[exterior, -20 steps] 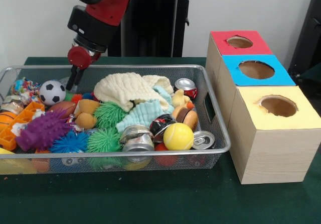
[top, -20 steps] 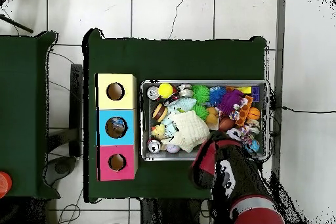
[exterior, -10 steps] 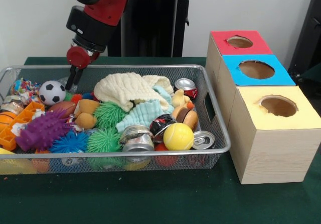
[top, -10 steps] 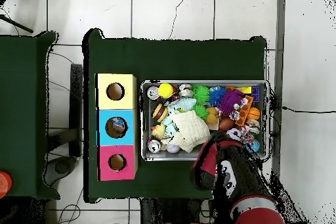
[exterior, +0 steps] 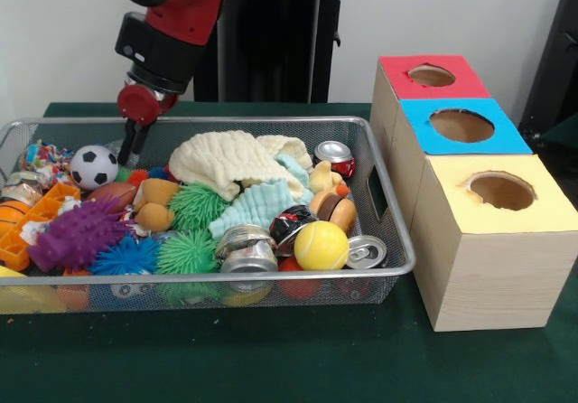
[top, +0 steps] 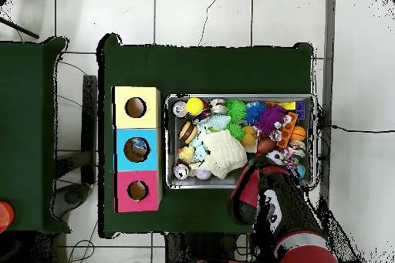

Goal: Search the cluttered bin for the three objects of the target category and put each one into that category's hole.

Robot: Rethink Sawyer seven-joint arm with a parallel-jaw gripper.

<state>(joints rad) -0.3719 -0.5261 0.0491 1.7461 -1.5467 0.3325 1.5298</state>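
Wire bin (exterior: pixel 390 240) sits on the green tabletop (exterior: pixel 271 358), packed with clutter; box row stands just beside its end wall, toward the tabletop edge on that side. Boxes: red-topped box (exterior: pixel 432 76), blue-topped box (exterior: pixel 461 126), yellow-topped box (exterior: pixel 502 192), each with one round hole on top.

Claw (exterior: pixel 131 154) hangs low over the bin's back rim, in the corner away from the boxes, just beside the soccer ball (exterior: pixel 94 166). It is open; nothing seen held in it. Overhead, the arm (top: pixel 270 202) covers that corner of the bin.

Cans in the bin: one upright red can (exterior: pixel 335 156) by the end wall nearest the boxes; crushed silver cans (exterior: pixel 246 248) and a can top (exterior: pixel 366 252) along the front rim. Yellow ball (exterior: pixel 321 245) lies between those. Cream cloth (exterior: pixel 226 161) is heaped mid-bin
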